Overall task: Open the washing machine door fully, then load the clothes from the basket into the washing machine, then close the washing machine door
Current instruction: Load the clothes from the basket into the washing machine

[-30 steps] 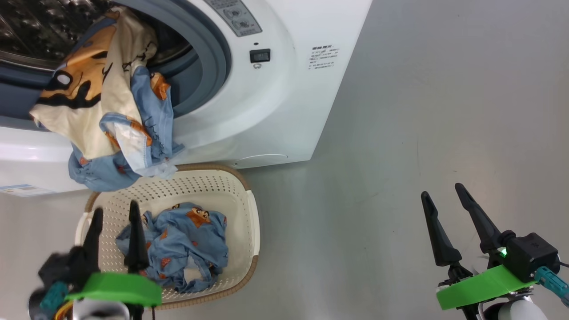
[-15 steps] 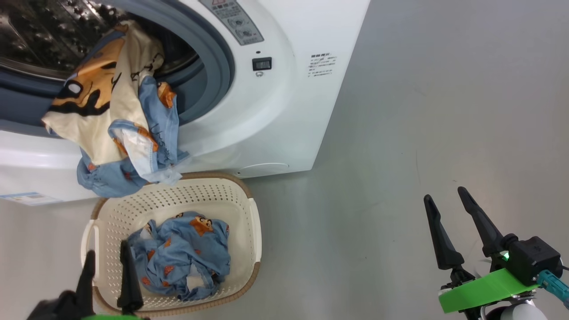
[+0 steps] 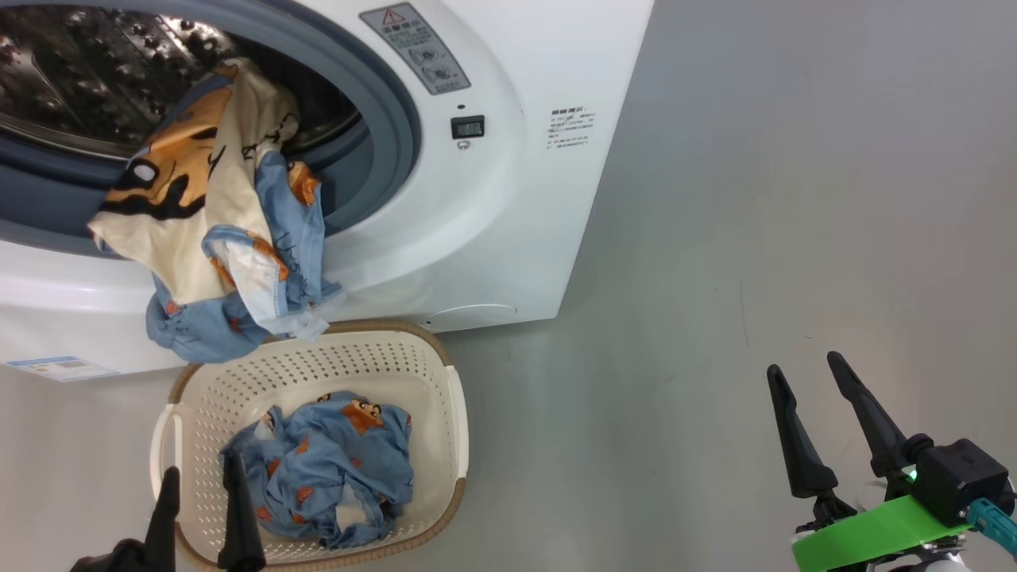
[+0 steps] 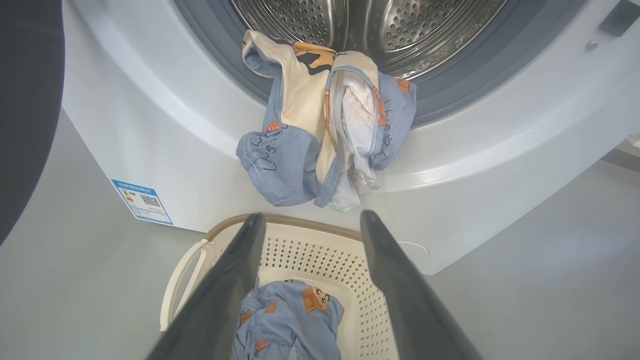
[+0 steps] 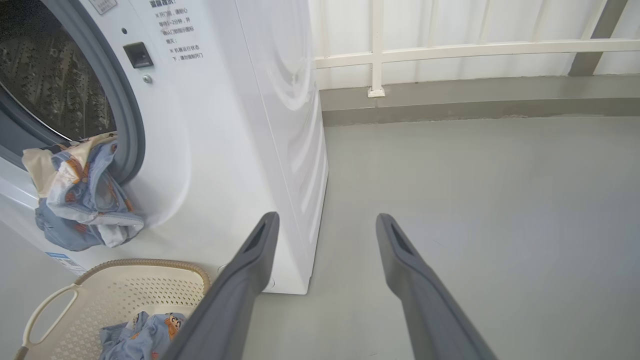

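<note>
Left gripper [image 3: 201, 463] hangs wide open, empty, over the near end of the basket [image 3: 454, 413], beside a crumpled blue piece [image 3: 326, 465]. Right gripper [image 3: 803, 362], open too, holds nothing. Beyond, cream-and-blue clothes [image 3: 214, 230] drape over the grey gasket [image 3: 397, 119] of the washing machine [image 3: 508, 206]. Its blue label [image 4: 142, 201] carries a QR code; other print is unreadable.

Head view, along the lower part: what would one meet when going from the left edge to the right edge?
left gripper → blue clothes → right rim of the basket → grey floor → right gripper
</note>
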Tool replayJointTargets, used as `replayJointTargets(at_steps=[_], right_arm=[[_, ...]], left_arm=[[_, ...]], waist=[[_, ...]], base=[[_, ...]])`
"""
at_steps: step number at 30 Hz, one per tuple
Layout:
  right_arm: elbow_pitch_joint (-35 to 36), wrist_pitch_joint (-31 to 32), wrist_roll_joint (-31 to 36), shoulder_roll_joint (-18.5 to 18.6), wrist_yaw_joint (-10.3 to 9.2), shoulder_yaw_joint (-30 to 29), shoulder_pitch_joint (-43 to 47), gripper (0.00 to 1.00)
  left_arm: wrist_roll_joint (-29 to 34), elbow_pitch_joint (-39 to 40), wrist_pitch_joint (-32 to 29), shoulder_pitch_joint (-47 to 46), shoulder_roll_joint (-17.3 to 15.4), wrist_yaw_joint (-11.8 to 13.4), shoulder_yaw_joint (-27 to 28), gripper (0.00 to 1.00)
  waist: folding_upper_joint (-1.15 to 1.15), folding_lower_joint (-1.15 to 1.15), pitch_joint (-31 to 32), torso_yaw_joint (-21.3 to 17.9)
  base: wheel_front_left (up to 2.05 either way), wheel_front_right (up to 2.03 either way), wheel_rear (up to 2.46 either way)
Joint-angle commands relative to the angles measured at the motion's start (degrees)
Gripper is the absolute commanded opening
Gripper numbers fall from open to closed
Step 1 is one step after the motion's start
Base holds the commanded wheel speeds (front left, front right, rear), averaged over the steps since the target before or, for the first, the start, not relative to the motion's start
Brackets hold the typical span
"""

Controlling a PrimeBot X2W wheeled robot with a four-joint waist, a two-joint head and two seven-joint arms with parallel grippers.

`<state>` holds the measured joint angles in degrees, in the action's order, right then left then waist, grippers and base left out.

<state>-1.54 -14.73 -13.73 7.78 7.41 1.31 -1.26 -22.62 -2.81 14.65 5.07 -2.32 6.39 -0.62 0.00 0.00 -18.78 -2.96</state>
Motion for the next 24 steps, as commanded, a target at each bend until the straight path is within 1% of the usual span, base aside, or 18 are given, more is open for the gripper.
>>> replayJointTargets(at_steps=[1, 7, 12, 17, 24], right_arm=[[1.5, -0.3, 0.2, 0.7, 0.08, 1.5, 0.2, 1.0], [1.5, -0.3, 0.2, 0.5, 0.08, 1.9, -0.2, 1.0], [1.3, -0.3, 0.1, 0.2, 0.08, 2.5, -0.7, 1.0], [1.1, -0.3, 0.0, -0.2, 0.08, 2.8, -1.1, 1.0], [1.1, -0.3, -0.1, -0.4, 0.08, 2.6, -1.2, 1.0]], left_arm=[[-0.5, 1.5, 0.3, 0.3, -0.6, 0.4, 1.5, 1.0], [-1.5, 1.2, -0.6, -2.7, -0.6, 0.2, 0.3, 1.0], [-2.6, -0.5, -2.1, -7.8, -0.6, 0.8, -0.9, 1.0], [-3.4, -4.7, -2.8, -12.9, -0.7, 0.9, -1.0, 1.0], [-4.6, -12.3, -1.6, -18.9, -0.6, 1.0, -0.9, 1.0]], waist=[[0.0, 0.0, -0.1, 0.0], [0.0, 0.0, -0.6, -0.5], [0.0, 0.0, -1.2, -1.1], [0.0, 0.0, -1.7, -2.3], [0.0, 0.0, -2.3, -3.4]], base=[[0.0, 0.0, 0.0], [0.0, 0.0, 0.0], [0.0, 0.0, 0.0], [0.0, 0.0, 0.0], [0.0, 0.0, 0.0]])
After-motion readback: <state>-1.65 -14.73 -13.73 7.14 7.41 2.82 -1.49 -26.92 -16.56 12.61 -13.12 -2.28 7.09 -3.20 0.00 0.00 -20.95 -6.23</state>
